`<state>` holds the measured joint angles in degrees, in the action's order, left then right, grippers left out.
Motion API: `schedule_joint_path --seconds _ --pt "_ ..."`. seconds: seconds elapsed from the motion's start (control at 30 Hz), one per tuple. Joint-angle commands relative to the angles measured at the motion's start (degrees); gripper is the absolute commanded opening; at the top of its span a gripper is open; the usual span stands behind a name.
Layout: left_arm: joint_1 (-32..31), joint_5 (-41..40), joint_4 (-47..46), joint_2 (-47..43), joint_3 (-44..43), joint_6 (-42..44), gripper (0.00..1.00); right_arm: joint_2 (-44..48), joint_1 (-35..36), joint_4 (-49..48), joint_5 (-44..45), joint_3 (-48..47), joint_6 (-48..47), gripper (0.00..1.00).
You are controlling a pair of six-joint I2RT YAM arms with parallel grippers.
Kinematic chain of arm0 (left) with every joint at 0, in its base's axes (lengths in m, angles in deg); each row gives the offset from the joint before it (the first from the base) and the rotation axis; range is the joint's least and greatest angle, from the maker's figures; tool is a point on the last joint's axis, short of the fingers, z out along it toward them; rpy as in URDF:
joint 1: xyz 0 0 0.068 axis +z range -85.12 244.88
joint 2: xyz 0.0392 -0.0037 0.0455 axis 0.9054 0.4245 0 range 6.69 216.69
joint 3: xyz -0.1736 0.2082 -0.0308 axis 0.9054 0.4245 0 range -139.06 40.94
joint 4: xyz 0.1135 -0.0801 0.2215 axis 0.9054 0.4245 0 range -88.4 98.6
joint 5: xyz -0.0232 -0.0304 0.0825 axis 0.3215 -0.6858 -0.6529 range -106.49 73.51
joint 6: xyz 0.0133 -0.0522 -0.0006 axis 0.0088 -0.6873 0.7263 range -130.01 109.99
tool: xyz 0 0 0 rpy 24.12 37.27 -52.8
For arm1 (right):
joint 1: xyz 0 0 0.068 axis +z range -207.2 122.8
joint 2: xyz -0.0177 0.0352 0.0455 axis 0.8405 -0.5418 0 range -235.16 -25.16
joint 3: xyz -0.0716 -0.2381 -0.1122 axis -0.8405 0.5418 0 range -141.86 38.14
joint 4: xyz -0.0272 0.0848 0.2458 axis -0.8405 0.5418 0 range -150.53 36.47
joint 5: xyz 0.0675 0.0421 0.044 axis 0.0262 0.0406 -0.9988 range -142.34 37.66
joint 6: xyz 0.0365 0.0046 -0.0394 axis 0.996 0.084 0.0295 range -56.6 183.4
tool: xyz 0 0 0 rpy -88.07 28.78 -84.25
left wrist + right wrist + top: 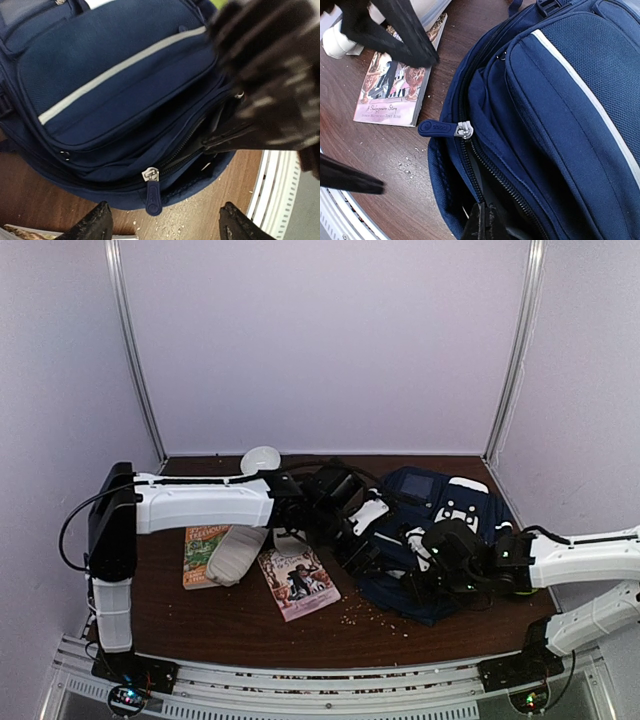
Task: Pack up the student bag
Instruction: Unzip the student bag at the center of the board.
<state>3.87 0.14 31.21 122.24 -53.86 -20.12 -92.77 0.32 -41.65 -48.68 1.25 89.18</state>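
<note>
Over on the left, a green book (205, 545), a grey pouch (235, 553) and a pink book (298, 583) lie unpacked on the table (200, 625). The left gripper (167, 225) hangs wide and empty. Right of centre lies the backpack (560, 100), partly unzipped, and the right gripper (484, 223) pinches the edge of its opening.

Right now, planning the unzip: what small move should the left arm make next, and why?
Probably lower the left gripper and close on the zipper pull: its open fingers bracket it, the student bag is only partly unzipped, and the right gripper pinches the opening's edge.
</note>
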Motion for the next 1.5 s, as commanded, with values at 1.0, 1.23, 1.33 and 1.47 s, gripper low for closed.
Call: schedule_joint_path --seconds 1.0,1.23,1.33,1.47 --pt "-0.6 -2.3 2.0 10.0 -6.4 3.1 0.39 5.0 0.2 -0.7 1.3 2.7 3.7 0.00" --pt "-0.6 -3.7 2.5 8.7 -5.7 4.2 0.06 5.3 0.2 -0.4 1.4 3.1 3.7 0.00" --pt "-0.6 -4.1 2.6 8.0 -5.7 4.5 0.00 5.6 0.2 -0.3 1.5 3.4 3.8 0.00" --pt "-0.6 -4.6 2.6 7.5 -5.9 4.4 0.00 6.0 0.3 -0.3 1.5 3.7 3.8 0.00"
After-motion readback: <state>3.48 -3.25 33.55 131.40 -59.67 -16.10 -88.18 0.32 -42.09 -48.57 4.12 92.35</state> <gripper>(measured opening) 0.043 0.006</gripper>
